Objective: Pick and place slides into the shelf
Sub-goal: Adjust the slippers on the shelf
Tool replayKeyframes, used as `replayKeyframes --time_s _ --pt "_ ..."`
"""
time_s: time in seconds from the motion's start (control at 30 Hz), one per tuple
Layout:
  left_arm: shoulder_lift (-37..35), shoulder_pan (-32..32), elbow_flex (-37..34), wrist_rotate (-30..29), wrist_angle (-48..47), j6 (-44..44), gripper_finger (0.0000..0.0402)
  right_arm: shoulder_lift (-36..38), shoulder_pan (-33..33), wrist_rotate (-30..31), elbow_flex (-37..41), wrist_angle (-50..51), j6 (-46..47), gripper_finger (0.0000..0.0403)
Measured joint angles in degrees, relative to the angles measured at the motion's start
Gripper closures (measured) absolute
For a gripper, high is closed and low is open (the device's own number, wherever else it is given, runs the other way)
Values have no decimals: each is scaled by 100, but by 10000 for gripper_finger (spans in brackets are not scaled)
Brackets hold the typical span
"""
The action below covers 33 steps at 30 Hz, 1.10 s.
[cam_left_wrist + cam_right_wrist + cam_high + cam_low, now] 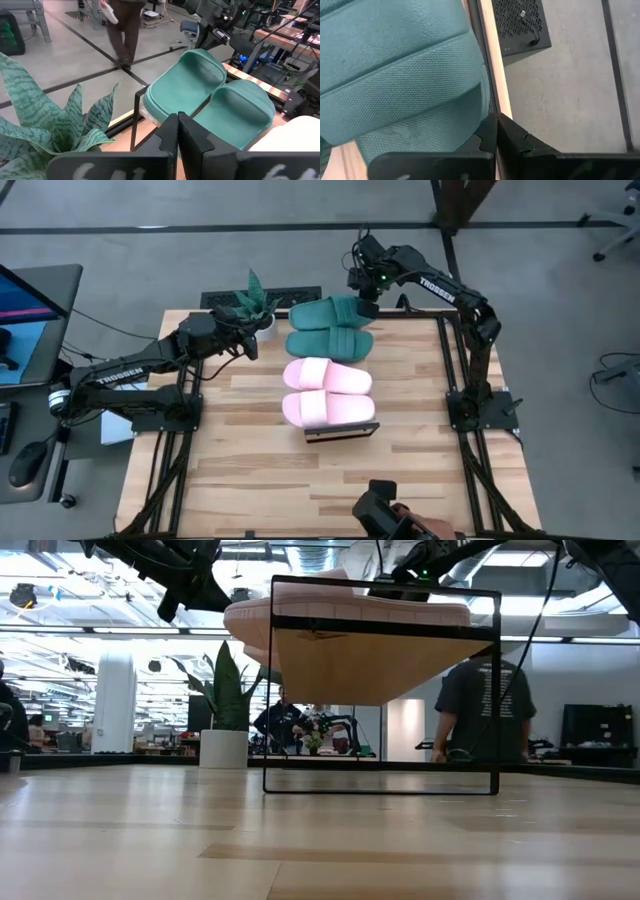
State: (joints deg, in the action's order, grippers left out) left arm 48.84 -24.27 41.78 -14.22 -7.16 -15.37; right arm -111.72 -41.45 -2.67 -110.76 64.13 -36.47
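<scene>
All four slides sit in a row on the shelf (340, 432): green pair (331, 327) at its far end, pink pair (327, 391) at its near end. Left gripper (248, 345) is closed and empty beside the green pair, near the plant (253, 302). Right gripper (365, 308) is closed and empty at the far green slide's edge.

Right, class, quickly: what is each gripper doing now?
Left gripper: shut, holding nothing, near the plant.
Right gripper: shut, empty, beside the green slides.
</scene>
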Motion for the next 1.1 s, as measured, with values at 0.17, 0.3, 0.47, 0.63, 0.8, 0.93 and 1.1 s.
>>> replayKeyframes --time_s 0.17,0.3,0.47,0.63,0.8,0.93,1.1 --pt "0 0 0 0 -2 0 402 0 124 -5 0 35 2 403" --pt "0 2 0 0 -2 0 401 0 201 -14 0 38 2 403" --pt "1 4 0 0 -4 0 401 0 205 -30 0 106 2 403" --pt "2 4 0 -2 -4 -1 402 13 201 81 0 120 0 403" --pt "0 4 0 -2 -6 0 401 59 119 370 -74 -72 0 403" --pt "2 4 0 -2 -43 1 402 83 39 414 -333 -199 93 403" --pt "2 7 0 -4 -164 2 401 83 -29 421 -822 -273 243 403"
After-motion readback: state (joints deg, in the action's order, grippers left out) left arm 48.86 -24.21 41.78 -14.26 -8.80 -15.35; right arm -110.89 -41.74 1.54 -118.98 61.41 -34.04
